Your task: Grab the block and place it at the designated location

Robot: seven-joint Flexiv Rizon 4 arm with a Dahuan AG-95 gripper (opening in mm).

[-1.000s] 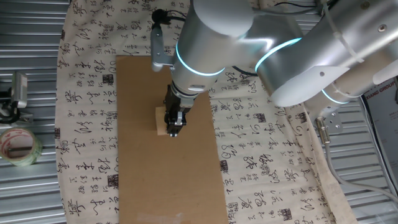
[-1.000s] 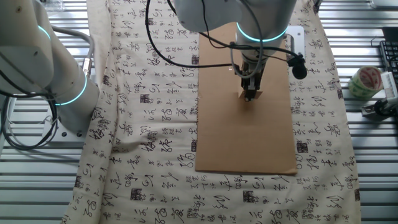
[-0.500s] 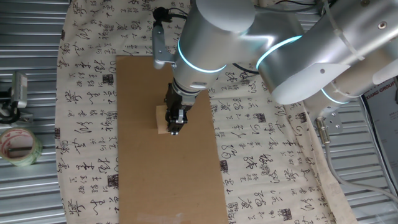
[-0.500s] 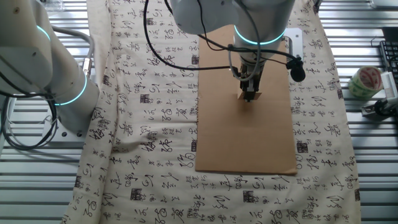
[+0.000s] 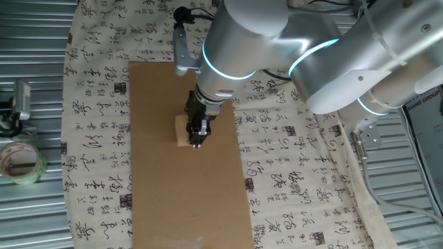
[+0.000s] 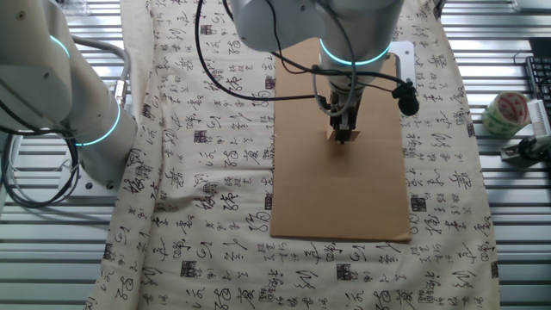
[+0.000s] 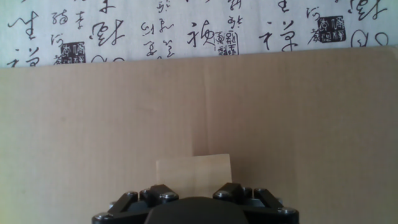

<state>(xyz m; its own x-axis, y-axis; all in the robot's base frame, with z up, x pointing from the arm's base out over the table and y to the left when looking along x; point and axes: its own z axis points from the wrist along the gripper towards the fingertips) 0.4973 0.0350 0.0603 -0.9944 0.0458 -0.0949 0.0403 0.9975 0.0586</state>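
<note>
Far left, near the desk's left edge, a roll of clear tape (image 5: 21, 162) lies flat on the ribbed metal, well apart from my work. Next comes the cloth printed with black calligraphy (image 5: 93, 138), and on it the brown cardboard sheet (image 5: 156, 194), its long side running from the far edge toward the near edge. The block (image 5: 183, 131) is held above that sheet, over its far half and closer to its right edge than its left. It is a cube, so it has no long axis; its faces lie roughly square to the sheet's edges. It is pale tan wood, plain and smooth, lighter than the cardboard, with no marks I can make out. My gripper (image 5: 196, 140) points straight down at the block's right side, fingers pinching the block (image 7: 194, 177) between them; in the hand view it fills the gap between my fingers (image 7: 245, 194). From the other side it is almost hidden behind my gripper (image 6: 344, 137).
</note>
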